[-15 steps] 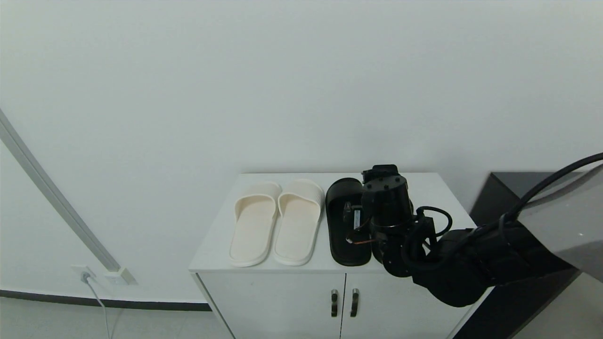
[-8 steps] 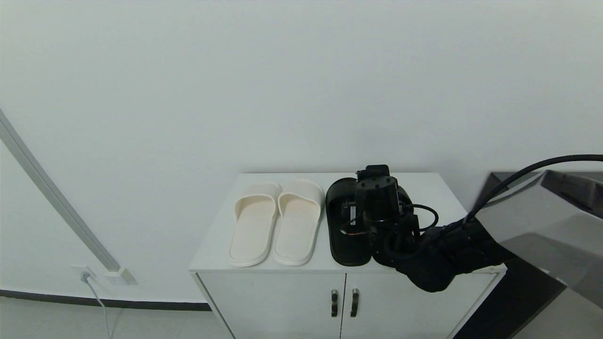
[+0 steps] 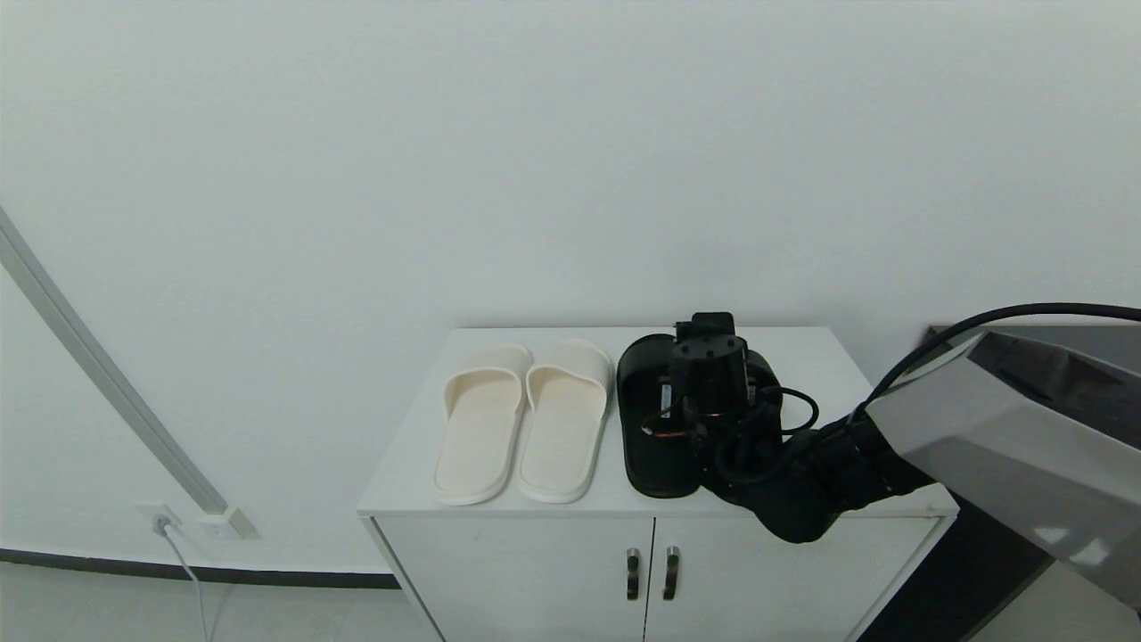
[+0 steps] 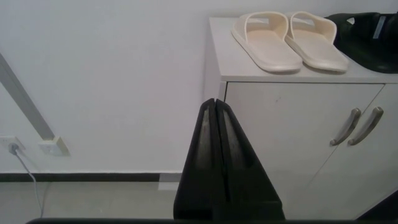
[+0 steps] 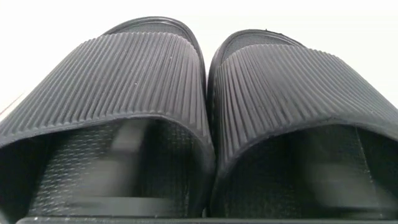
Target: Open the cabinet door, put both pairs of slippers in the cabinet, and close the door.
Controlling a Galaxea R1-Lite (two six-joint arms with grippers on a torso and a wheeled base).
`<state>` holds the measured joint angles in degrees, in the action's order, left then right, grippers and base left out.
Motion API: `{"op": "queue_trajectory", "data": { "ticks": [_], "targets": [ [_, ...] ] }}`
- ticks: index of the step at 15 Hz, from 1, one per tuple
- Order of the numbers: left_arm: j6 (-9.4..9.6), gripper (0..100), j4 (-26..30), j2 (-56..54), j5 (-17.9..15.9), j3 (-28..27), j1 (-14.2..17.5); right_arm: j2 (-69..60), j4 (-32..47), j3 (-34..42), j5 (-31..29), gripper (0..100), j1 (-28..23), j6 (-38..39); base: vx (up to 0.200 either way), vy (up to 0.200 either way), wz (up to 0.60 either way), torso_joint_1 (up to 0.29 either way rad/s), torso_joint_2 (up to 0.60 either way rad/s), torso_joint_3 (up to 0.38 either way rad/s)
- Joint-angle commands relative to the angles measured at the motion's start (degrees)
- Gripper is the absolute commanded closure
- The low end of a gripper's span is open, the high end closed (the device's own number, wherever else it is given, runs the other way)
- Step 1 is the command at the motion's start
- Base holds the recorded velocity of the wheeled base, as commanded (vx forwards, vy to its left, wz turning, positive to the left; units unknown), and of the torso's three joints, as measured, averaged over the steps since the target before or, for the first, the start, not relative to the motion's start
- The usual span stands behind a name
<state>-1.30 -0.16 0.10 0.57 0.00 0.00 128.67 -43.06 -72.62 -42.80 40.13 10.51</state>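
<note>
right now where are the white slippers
In the head view the white slippers sit side by side on the left part of the cabinet top, right beside the black slippers.

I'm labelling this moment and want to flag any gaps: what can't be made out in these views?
- Inside of the white two-door cabinet: head and left wrist views, behind its shut doors.
- Cabinet's lower part: head view, cut off by the bottom edge.
- One of the black ribbed rubber slippers: head view, mostly behind the right arm.
- Black slippers' footbeds: right wrist view, blurred under the straps.
</note>
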Motion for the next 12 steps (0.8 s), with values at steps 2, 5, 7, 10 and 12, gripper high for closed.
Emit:
{"op": "queue_trajectory", "data": {
  "ticks": [2, 5, 7, 10, 12],
  "targets": [
    [-0.10, 100, -0.02, -0.01, 0.04, 0.00, 0.00, -0.26, -0.01, 0.55, 0.00, 100, 0.03, -0.05, 0.000, 0.000, 0.00, 0.000, 0.00, 0.000],
    [-0.28, 100, -0.02, -0.01, 0.13, 0.00, 0.00, -1.85, -0.89, 2.92, -0.18, 100, 0.21, -0.31, 0.000, 0.000, 0.00, 0.000, 0.00, 0.000],
    [-0.28, 100, -0.02, -0.01, 0.31, 0.00, 0.00, -6.15, -3.44, 7.67, 0.35, 100, 0.91, -2.51, 0.000, 0.000, 0.00, 0.000, 0.00, 0.000],
    [-0.28, 100, -0.02, -0.01, 0.31, 0.00, 0.00, -17.93, -5.37, 17.51, 8.00, 100, 1.70, -6.03, 0.000, 0.000, 0.00, 0.000, 0.00, 0.000],
    [-0.19, 100, -0.02, -0.01, 0.22, 0.00, 0.00, -25.40, -5.28, 24.72, 15.82, 100, 3.20, -6.11, 0.000, 0.000, 0.00, 0.000, 0.00, 0.000]
  ]
}}
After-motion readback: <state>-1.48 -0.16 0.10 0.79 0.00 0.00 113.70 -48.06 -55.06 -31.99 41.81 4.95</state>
